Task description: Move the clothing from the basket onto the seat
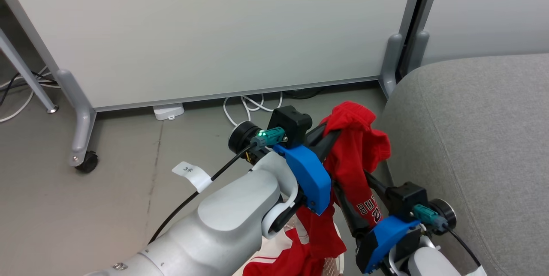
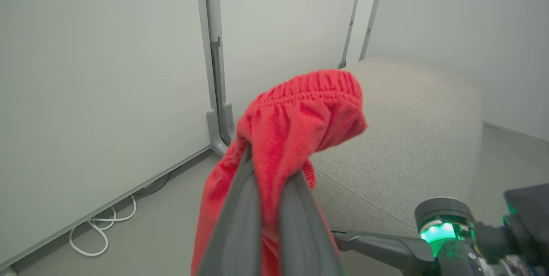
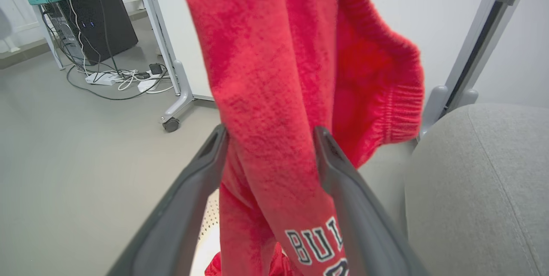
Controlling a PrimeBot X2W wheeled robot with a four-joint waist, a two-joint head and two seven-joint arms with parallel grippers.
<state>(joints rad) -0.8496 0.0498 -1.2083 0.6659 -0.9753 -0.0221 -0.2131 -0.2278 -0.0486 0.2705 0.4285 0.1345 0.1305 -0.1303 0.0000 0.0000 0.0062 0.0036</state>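
Note:
My left gripper [image 1: 331, 133] [image 2: 271, 165] is shut on a bunched red garment [image 1: 356, 151] [image 2: 300, 113], holding it up beside the grey seat [image 1: 472, 139] [image 2: 407, 139] [image 3: 480, 181]. The cloth hangs down with white "BULLS" lettering [image 3: 317, 241] low on it. My right gripper [image 1: 351, 181] [image 3: 270, 132] is open, its fingers on either side of the hanging cloth without pinching it. Below, a second red piece with white stripes [image 1: 279, 263] lies in the cream perforated basket [image 1: 336, 263] [image 3: 209, 220], which the arms mostly hide.
White partition panels on grey wheeled feet [image 1: 88, 162] stand behind, close to the seat's far end. White cables [image 1: 246, 106] and a power block [image 1: 168, 111] lie at the panel's base. A black computer case [image 3: 94, 19] with tangled cords sits farther off.

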